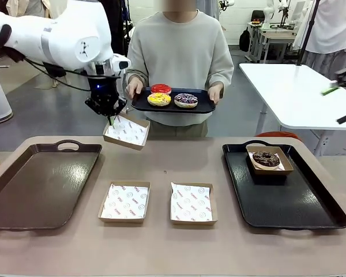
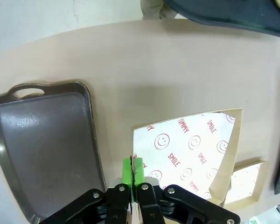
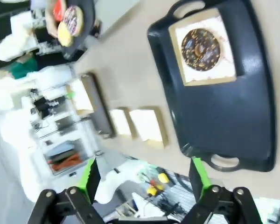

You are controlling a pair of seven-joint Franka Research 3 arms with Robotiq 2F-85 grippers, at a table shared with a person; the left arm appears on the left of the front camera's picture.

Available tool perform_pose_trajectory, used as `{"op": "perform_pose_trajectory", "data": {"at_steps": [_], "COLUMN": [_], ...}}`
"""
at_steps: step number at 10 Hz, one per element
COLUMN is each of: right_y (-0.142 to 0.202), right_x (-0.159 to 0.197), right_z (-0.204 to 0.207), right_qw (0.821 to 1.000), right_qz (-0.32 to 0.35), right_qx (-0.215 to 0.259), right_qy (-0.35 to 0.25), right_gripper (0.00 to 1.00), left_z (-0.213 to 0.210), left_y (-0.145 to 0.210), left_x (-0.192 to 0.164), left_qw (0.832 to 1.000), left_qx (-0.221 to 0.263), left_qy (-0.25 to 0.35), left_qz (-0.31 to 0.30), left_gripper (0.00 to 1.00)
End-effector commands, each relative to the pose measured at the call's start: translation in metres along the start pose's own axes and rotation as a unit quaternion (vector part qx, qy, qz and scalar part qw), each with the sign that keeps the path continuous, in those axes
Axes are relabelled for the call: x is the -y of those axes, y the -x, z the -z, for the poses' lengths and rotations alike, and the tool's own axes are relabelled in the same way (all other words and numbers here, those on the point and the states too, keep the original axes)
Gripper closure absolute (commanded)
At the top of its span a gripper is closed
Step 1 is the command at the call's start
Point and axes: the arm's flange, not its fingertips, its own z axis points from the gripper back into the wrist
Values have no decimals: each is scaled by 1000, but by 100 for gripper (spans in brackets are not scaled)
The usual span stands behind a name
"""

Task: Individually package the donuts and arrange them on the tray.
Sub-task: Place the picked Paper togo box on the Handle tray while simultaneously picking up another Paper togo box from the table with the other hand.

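while the left gripper [image 1: 111,119] pinches a square paper-lined cardboard box [image 1: 127,131] above the matte table [image 1: 161,167], right gripper [image 3: 143,164] jaws gape wide.

Red print covers the white paper [image 2: 186,149] lining the cardboard box [image 2: 236,140] pinched by the left gripper [image 2: 133,170]. The words "SMILE" and "YUMMY" repeat among small smiley faces, starting just beyond its fingertips. A second box [image 1: 124,202] and a third box [image 1: 191,203], on the table [image 1: 161,248] below the gripper, carry similar red print, too small to read.
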Motion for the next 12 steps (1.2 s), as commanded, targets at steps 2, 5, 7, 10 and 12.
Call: {"op": "perform_pose_trajectory", "data": {"at_steps": [2, 5, 7, 10, 12], "right_y": [25, 27, 29, 27, 27], "right_x": [61, 117, 145, 171, 175], "right_z": [-26, -49, -50, -40, -37], "right_qw": [997, 990, 985, 982, 980], "right_qz": [-6, -37, -58, -67, -87], "right_qx": [30, 33, 37, 33, 37], "right_qy": [-76, -129, -158, -174, -175], "right_gripper": [0, 0, 0, 0, 0], "left_z": [-19, -28, -28, -22, -21], "left_y": [-21, -37, -46, -51, -42], "left_x": [13, 28, 34, 36, 31], "left_qw": [1000, 1000, 1000, 999, 1000], "left_qx": [-11, -20, -26, -31, -27], "left_qy": [-2, 4, -5, -11, 3], "left_qz": [-4, -2, -10, -21, 0], "left_gripper": [100, 100, 100, 100, 100]}}
